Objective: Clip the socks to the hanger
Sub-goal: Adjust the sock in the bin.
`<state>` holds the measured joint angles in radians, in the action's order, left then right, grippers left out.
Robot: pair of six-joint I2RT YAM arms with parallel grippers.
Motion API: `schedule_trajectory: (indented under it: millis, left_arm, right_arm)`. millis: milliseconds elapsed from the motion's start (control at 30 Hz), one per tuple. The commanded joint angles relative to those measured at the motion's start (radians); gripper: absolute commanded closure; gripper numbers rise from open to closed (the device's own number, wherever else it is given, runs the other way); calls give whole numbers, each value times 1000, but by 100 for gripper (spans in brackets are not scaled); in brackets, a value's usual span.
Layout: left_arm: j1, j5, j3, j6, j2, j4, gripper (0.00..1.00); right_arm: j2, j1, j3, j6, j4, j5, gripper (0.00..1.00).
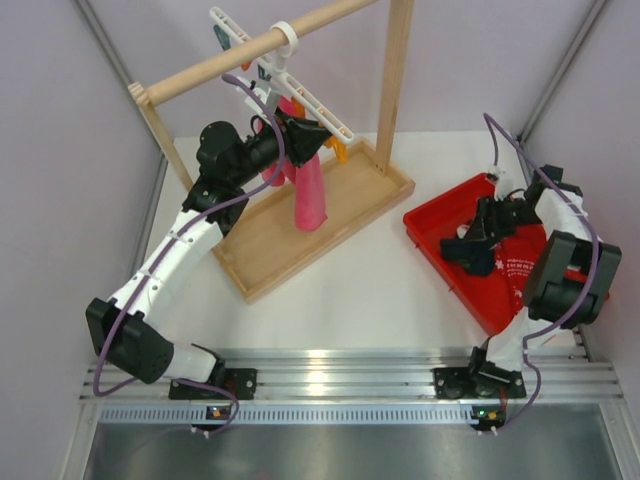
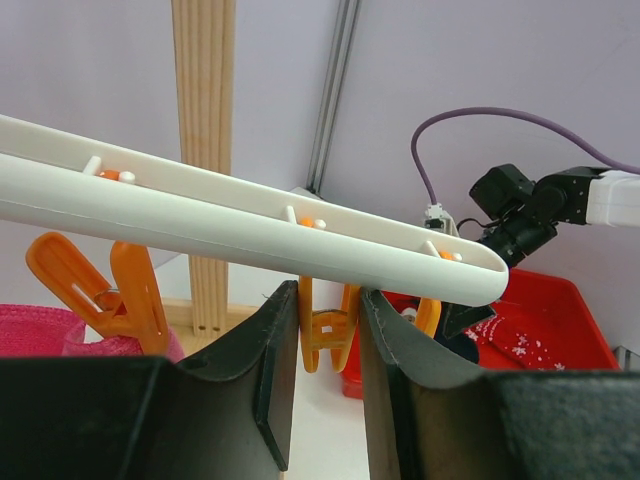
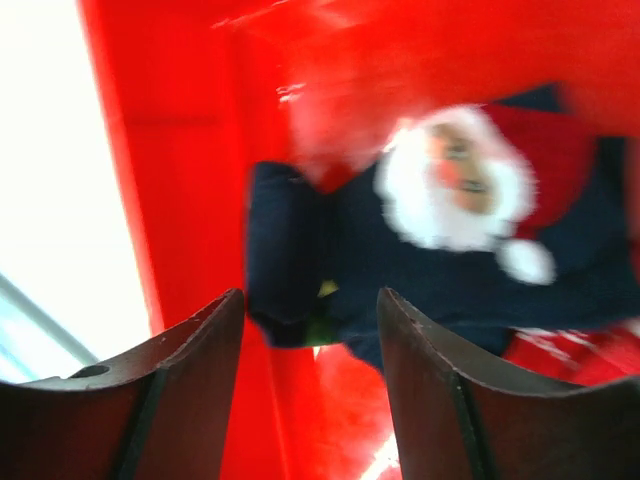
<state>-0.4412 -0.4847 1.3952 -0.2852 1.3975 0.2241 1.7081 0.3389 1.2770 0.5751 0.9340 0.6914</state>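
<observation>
The white hanger (image 1: 300, 90) hangs by its ring hook from the wooden rail. In the left wrist view its bar (image 2: 250, 215) runs across just above my fingers. My left gripper (image 1: 318, 135) is up at the bar, shut on a yellow-orange clip (image 2: 325, 335), with both fingers pressing on the clip's legs. A dark navy sock (image 3: 420, 270) with a Santa figure lies in the red tray (image 1: 425, 225). My right gripper (image 1: 462, 245) hangs open just above the sock's edge, and nothing is between its fingers (image 3: 200, 370).
A pink cloth (image 1: 310, 195) hangs from a clip beside my left gripper, over the wooden frame's base (image 1: 290, 240). Another orange clip (image 2: 100, 290) hangs to the left. A wooden post (image 1: 398, 70) stands at the frame's end nearest the tray. Red fabric (image 1: 520, 270) also lies in the tray.
</observation>
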Motion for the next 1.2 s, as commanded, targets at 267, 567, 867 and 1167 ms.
schedule_trajectory:
  millis: [267,567,867,1167]
  left_arm:
    - [-4,-22,-35,9,-26,-26,100]
    - [-4,-25,-35,18,-28,-34,100]
    - [-4,-26,-44,24,-32,-35,100]
    - [-4,-25,-51,18,-37,-28,100]
  right_arm:
    - [16,23,24,-184,-380,-182,43]
    - [96,-20,-4,-161,-462,-231,42]
    - [124,-72,-5,-141,-411,-233,56]
    - [130,-70,7,-130,-348,-308,39]
